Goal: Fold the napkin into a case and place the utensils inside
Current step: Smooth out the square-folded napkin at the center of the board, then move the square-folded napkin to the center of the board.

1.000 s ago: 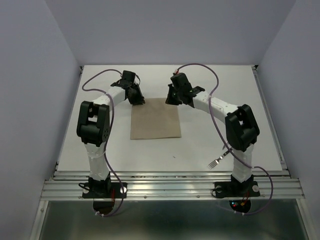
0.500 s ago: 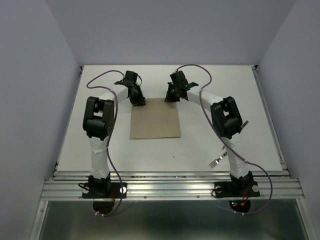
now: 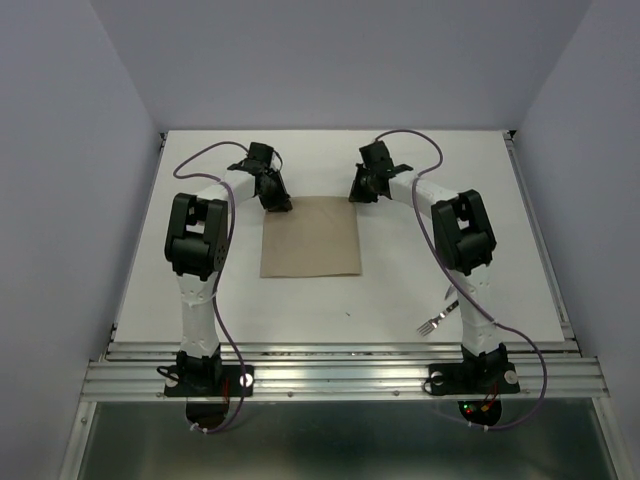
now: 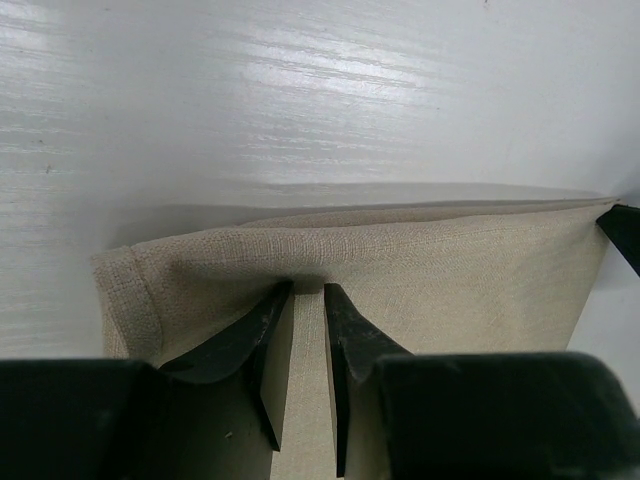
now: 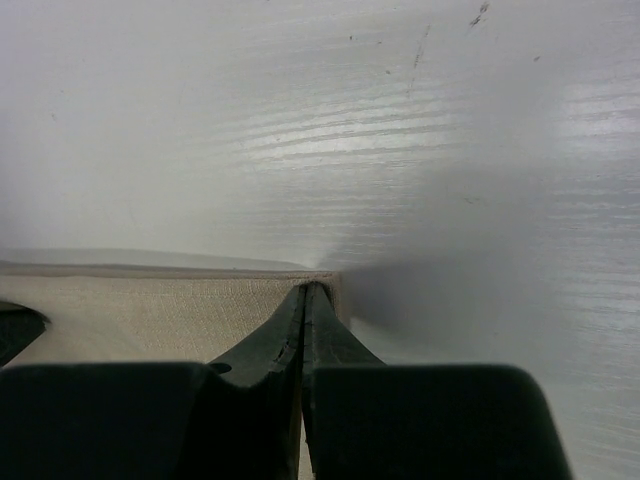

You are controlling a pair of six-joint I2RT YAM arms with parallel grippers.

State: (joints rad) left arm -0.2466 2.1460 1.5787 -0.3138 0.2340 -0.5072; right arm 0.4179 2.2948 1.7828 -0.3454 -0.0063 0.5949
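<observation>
Jaws of the right gripper (image 5: 305,290) are pressed together at the far-right corner of the plain beige-tan cloth napkin (image 3: 310,238); whether cloth is caught between them I cannot tell; left gripper (image 4: 308,290) jaws stand narrowly parted, tips on the far edge near the left corner; the napkin lies flat on the white table (image 3: 200,290), stretching nearward from both grippers, so the fold probably comes nearward.

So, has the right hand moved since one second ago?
Yes. Against the napkin, which has not shifted, the right hand has gone rightwards along the far edge and now sits at the far right corner.
</observation>
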